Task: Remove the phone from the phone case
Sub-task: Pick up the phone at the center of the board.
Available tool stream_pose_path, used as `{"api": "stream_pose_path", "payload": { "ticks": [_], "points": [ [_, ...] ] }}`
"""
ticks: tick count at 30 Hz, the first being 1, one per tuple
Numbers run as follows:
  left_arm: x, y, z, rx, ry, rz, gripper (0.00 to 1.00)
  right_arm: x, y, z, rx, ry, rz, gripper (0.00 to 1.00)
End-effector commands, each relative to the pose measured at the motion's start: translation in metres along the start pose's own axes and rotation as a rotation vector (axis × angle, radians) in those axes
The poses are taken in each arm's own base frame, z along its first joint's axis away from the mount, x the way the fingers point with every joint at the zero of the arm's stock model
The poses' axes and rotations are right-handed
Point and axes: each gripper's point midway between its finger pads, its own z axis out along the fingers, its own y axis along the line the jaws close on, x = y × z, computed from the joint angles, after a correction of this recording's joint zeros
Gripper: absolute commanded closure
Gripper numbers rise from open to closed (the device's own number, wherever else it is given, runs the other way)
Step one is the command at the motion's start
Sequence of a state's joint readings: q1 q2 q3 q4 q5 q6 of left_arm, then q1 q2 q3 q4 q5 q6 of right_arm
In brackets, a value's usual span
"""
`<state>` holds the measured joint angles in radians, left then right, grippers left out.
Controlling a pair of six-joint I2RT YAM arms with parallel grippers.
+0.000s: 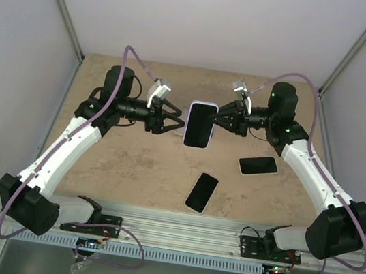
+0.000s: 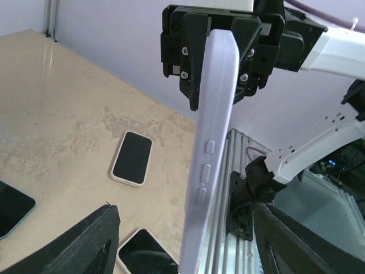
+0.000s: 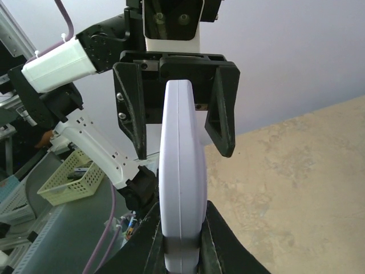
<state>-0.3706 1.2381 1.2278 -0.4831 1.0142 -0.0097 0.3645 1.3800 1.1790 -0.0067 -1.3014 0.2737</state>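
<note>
Tan table [image 1: 131, 164], centre-far: pale lilac phone case [image 2: 214, 142], dark phone [image 1: 199, 126] screen facing up, held above it. Right gripper [image 1: 216, 119] pinches its right edge. Left gripper [image 1: 177, 119] is spread, straddling the left edge. Both arms reach inward.

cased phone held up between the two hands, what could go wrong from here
Only the right hand clamps the cased phone, by one edge; it could twist or slip when the open left hand closes. If dropped, it may hit a loose phone on the table.
</note>
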Motion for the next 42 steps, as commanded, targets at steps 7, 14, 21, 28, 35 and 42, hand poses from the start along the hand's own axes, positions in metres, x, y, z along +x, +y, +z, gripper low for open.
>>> {"api": "stream_pose_path", "payload": {
  "ticks": [7,14,21,28,35,42],
  "points": [
    [-0.007,-0.003,0.005,0.068,-0.076,-0.036,0.44,0.009,0.02,0.018,-0.099,0.013,-0.009,0.99],
    [0.0,-0.007,0.012,0.104,-0.059,-0.042,0.58,0.013,0.014,0.021,-0.092,0.012,0.041,0.99],
    [0.001,-0.003,0.015,0.088,-0.054,-0.052,0.82,0.017,0.007,0.022,-0.062,0.01,0.08,1.0],
    [-0.018,-0.008,0.007,0.128,-0.1,-0.086,1.0,0.022,0.007,0.02,-0.048,0.01,0.105,0.53],
    [-0.019,0.001,0.008,0.118,-0.108,-0.116,1.0,0.042,0.005,0.021,-0.043,0.008,0.169,0.52],
    [-0.017,0.006,0.01,0.108,-0.106,-0.129,1.0,0.041,0.001,0.024,-0.027,0.003,0.181,0.57]
  ]
}}
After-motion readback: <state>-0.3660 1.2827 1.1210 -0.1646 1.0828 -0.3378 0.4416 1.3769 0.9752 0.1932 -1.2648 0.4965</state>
